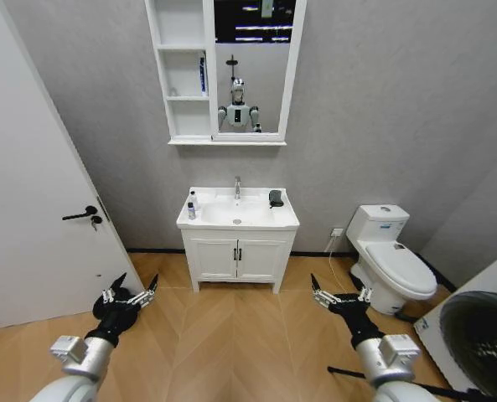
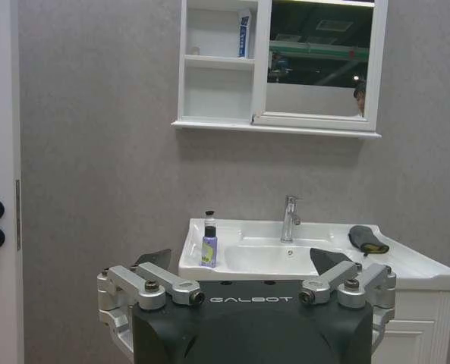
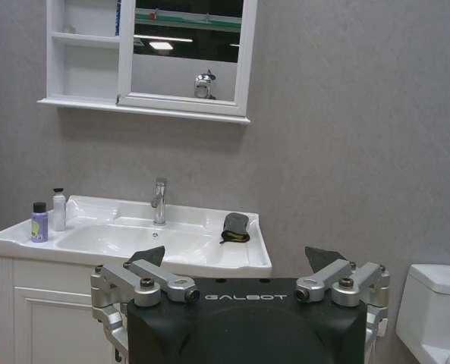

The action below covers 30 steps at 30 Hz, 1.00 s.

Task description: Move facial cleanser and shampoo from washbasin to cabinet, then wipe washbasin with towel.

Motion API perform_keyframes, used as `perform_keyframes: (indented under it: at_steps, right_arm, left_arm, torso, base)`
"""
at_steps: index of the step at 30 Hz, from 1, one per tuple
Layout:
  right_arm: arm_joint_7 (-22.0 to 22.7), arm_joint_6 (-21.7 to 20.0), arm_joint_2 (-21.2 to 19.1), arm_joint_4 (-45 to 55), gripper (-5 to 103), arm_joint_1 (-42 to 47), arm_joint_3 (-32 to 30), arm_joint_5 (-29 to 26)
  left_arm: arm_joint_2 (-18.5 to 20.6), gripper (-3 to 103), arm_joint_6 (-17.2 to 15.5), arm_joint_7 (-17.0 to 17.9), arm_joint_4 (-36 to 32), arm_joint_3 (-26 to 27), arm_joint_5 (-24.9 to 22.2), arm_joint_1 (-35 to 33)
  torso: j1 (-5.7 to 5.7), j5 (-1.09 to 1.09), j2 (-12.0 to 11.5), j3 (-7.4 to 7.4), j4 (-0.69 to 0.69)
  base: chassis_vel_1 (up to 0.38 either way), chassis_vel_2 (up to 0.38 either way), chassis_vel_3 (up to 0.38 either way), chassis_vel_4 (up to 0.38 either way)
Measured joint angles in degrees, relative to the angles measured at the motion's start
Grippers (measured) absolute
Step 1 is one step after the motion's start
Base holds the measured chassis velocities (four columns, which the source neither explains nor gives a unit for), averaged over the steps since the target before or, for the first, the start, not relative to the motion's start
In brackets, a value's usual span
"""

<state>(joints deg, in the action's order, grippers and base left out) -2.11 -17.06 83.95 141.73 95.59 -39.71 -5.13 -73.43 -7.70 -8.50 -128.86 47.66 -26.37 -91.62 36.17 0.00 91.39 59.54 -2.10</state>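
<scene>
We hold both grippers, left gripper (image 1: 131, 291) nearer, spread wide and empty, well short of the upright facial cleanser (image 1: 191, 212) ahead on the washbasin's (image 1: 256, 219) left rim.

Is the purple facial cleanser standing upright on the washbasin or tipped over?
Upright: the facial cleanser stands on its base, black cap on top, on the washbasin rim beside the shampoo.

Glossy ceramic washbasin (image 1: 286, 219), shiny chrome faucet (image 1: 237, 187), matt cloth towel (image 1: 276, 198), wood-look floor (image 1: 231, 335)
</scene>
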Motion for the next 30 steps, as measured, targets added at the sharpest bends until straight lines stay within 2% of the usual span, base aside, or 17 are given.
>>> perform_keyframes:
  at_steps: [22, 30]
  right_arm:
    - [-0.60, -0.75, -0.66, -1.57, 100, -0.25, 0.03, -0.46]
    - [-2.64, -1.00, -0.73, -1.77, 100, -0.73, 0.16, -0.40]
  left_arm:
    - [-2.45, 100, -0.36, 0.22, -1.22, -0.90, 1.35, 0.06]
    - [-2.47, 100, -0.04, 0.10, -1.00, 0.15, 1.01, -0.41]
  torso:
    - [0.00, 0.00, 0.00, 0.00, 0.00]
    - [0.00, 0.00, 0.00, 0.00, 0.00]
  base:
    - [0.000, 0.000, 0.000, 0.000]
    - [0.000, 0.000, 0.000, 0.000]
